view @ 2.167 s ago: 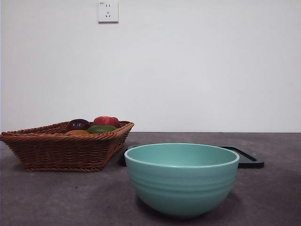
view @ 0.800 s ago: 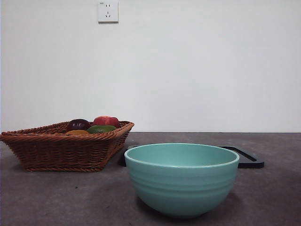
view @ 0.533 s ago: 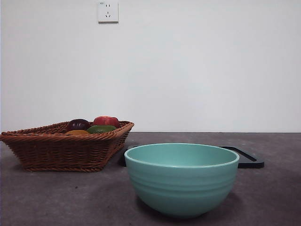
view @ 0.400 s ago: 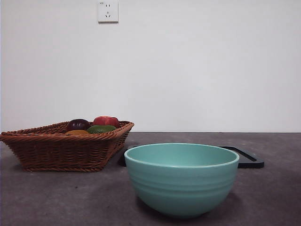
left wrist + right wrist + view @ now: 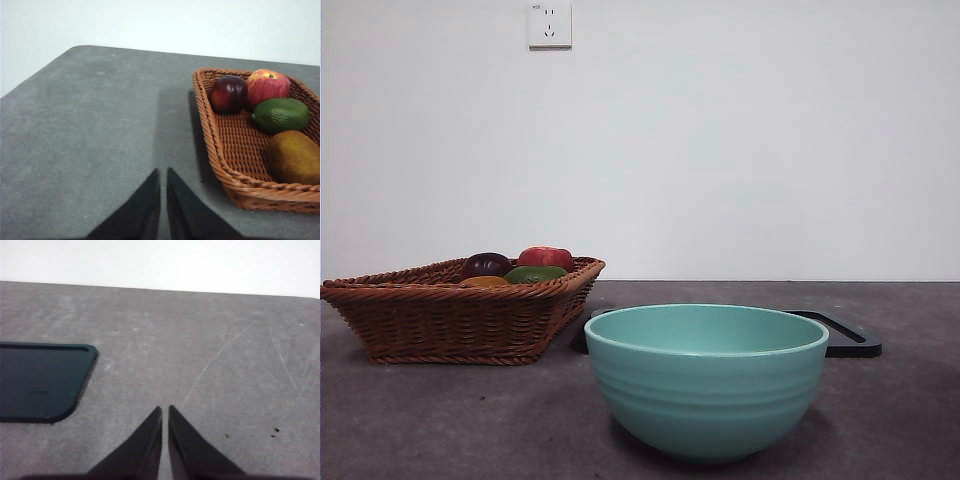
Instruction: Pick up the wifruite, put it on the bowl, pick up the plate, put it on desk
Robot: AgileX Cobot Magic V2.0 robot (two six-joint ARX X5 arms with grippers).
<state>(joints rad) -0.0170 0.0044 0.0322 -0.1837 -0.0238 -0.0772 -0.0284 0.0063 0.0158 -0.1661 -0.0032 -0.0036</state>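
Nearby, both pincers clenched empty; wifruite (image 5: 294, 157) shares basket (image 5: 227, 150) with avocado (image 5: 280, 114).

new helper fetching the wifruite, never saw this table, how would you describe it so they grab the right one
Find the brown wicker basket on the dark grey desk; four fruits lie inside. The wifruite is the dull orange-brown oval beside the bumpy green fruit, away from the dark purple fruit and red fruit. It alone has matte brownish skin.

front view low, level, close to bowl (image 5: 707, 380); left wrist looks down, shares basket (image 5: 235, 165); right wrist shares tray (image 5: 42, 381).
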